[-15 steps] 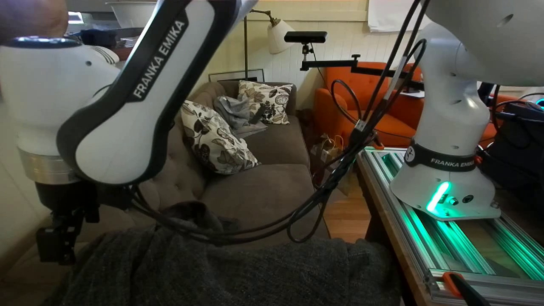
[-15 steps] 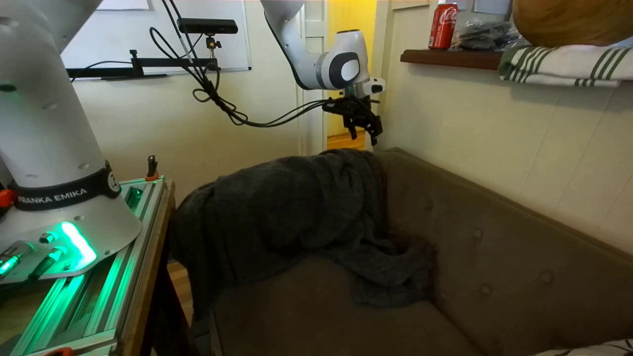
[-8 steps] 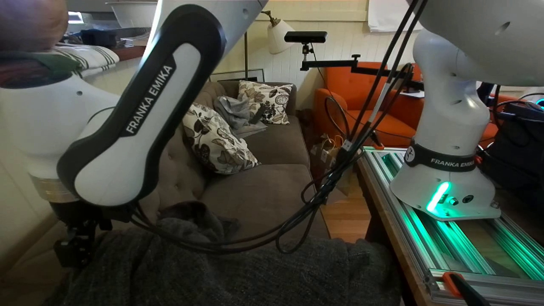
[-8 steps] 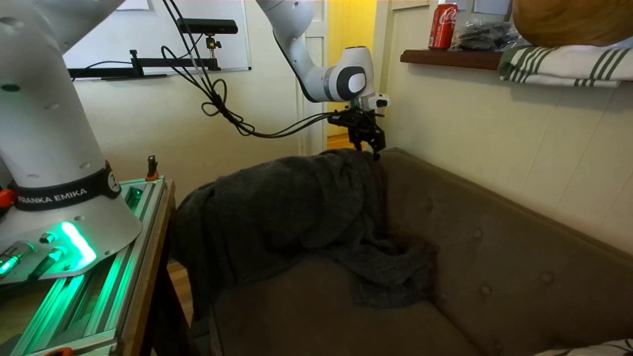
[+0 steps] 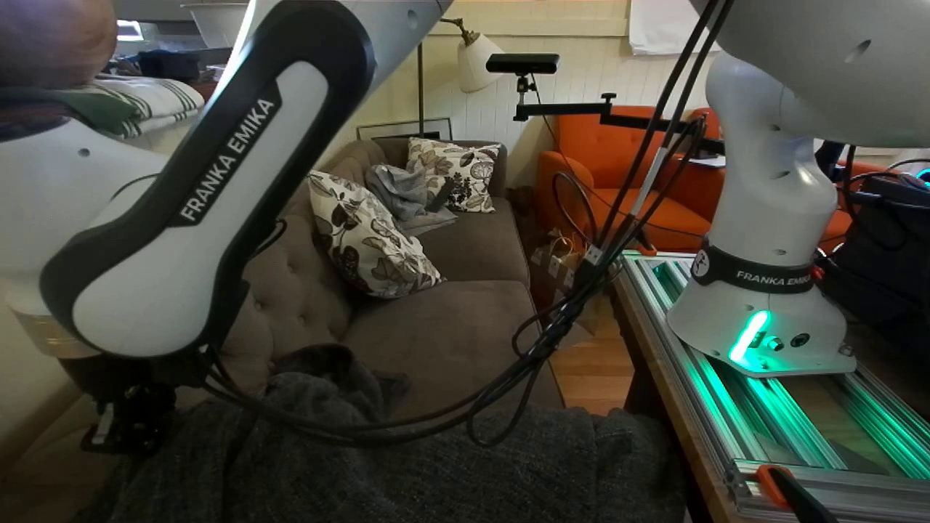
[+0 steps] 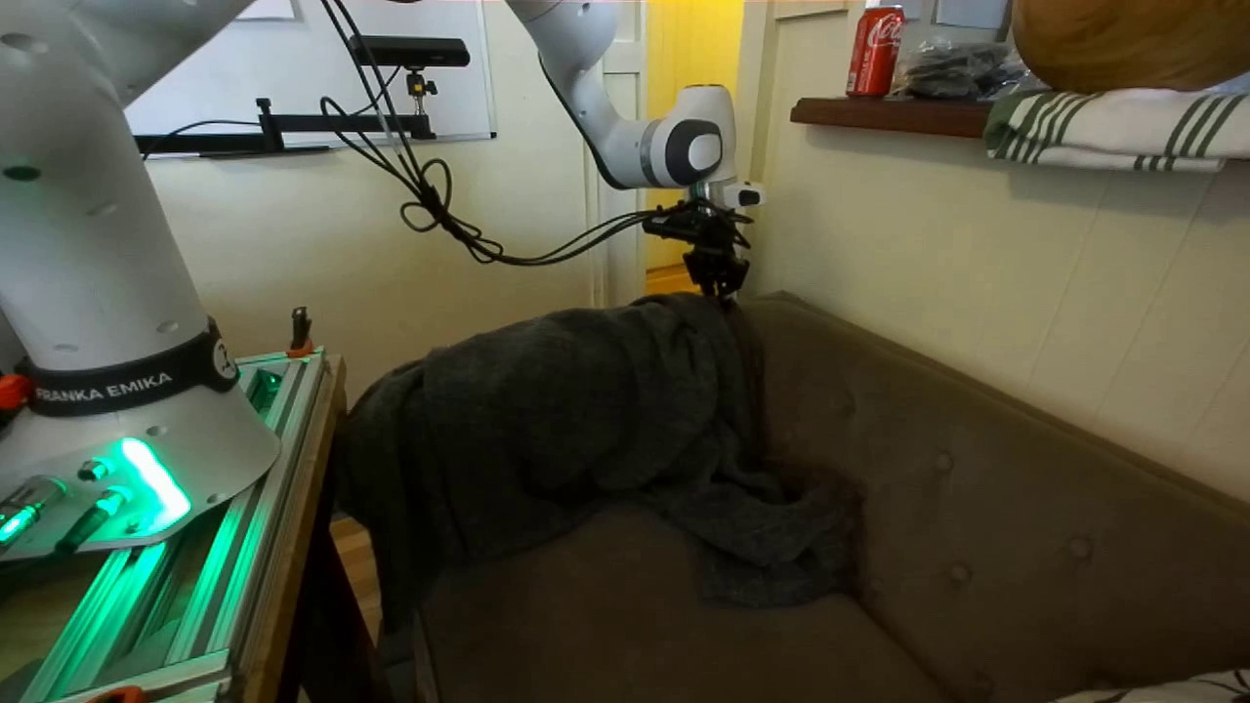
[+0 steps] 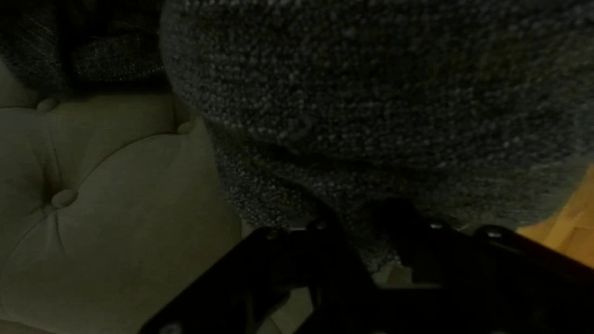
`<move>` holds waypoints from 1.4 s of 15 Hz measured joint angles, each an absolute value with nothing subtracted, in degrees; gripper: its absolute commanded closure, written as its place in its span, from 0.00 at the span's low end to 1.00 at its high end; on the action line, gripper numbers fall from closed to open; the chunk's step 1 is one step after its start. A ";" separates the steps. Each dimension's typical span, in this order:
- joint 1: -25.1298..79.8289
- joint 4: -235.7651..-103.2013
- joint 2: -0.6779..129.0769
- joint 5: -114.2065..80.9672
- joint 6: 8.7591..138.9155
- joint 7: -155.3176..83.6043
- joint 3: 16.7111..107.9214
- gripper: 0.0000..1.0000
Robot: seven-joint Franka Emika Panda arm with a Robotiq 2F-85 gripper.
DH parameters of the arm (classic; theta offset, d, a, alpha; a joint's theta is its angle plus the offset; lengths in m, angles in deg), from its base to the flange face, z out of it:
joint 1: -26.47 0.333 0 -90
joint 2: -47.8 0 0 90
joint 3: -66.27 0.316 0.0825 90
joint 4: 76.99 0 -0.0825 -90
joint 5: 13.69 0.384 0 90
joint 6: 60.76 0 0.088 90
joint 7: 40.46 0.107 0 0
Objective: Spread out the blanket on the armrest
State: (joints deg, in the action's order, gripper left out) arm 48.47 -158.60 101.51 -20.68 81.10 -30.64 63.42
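The dark grey knitted blanket [image 6: 566, 410] drapes over the end of the brownish-grey sofa, one bunched part trailing onto the seat. Under it the armrest is hidden, only its rounded shape showing. In an exterior view my gripper [image 6: 721, 289] points down at the blanket's top edge, where armrest and sofa back meet. The wrist view is dark: the gripper [image 7: 359, 207] comes in from below, its fingers partly drawn together with a gap between them. Blanket fabric [image 7: 371, 93] shows beyond and within that gap; whether any is pinched does not show.
The tufted sofa back [image 6: 957, 459] runs along the wall beside the gripper. Patterned pillows [image 5: 374, 243] and a folded light cloth [image 5: 407, 196] lie farther along the sofa. Cables [image 5: 501, 378] loop below the arm over the blanket. A shelf [image 6: 889, 114] juts from the wall.
The gripper has come down onto the blanket's top edge by the sofa back. Its fingers have drawn closer together. The blanket looks the same.
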 measured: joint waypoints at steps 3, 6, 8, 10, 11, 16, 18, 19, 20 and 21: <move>48.47 -157.09 101.48 -20.68 78.12 -30.64 64.24 1.00; 48.37 -156.26 101.48 -20.68 76.06 -30.64 64.75 0.99; 48.27 -155.98 101.48 -20.68 75.59 -30.64 64.88 0.99; 48.12 -155.55 101.47 -20.68 77.17 -30.64 65.01 0.99; 48.07 -155.24 101.47 -20.68 80.03 -30.64 65.01 0.99; 48.60 -150.84 101.63 -22.03 90.77 -30.66 64.01 0.99; 48.94 -148.86 101.90 -22.14 94.83 -30.66 63.66 0.99; 49.21 -148.09 102.17 -22.15 97.01 -30.66 63.37 0.99; 49.51 -147.36 102.59 -22.15 99.39 -30.66 63.01 0.99; 49.91 -146.80 103.22 -22.15 102.05 -30.66 62.46 0.99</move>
State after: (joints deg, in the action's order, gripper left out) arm 49.91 -146.80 103.22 -22.15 102.05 -30.66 62.46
